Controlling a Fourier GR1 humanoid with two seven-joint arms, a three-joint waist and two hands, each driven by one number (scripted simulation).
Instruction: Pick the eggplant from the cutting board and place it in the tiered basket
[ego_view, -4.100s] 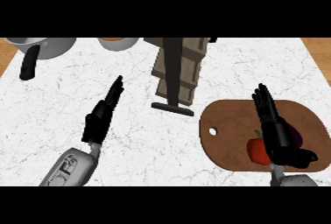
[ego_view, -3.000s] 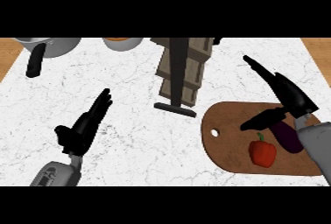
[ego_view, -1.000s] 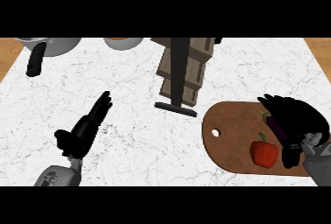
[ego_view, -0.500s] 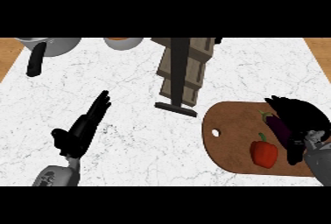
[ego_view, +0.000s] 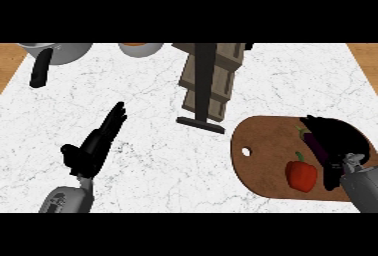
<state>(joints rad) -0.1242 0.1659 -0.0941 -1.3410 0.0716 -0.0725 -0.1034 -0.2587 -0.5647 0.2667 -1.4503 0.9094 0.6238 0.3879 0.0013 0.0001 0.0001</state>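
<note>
A dark purple eggplant (ego_view: 316, 143) lies on the brown cutting board (ego_view: 262, 157) at the right, its stem end toward the board's far side. My right hand (ego_view: 341, 141) is curled over the eggplant from the right, hiding most of it. A red bell pepper (ego_view: 301, 173) sits on the board just left of that hand. The tiered basket (ego_view: 211, 80), brown and slatted with a dark foot, stands at the counter's far centre. My left hand (ego_view: 94, 143) rests open on the left side of the counter, fingers pointing away.
A grey pot (ego_view: 60, 50) with a black handle (ego_view: 39, 72) stands at the far left. A bowl (ego_view: 140, 48) with orange contents sits at the far edge beside it. White marble counter (ego_view: 155, 140) spreads between my left hand and the board.
My right hand has curled down further over the eggplant since a second ago. The left hand, pepper and board have stayed put.
</note>
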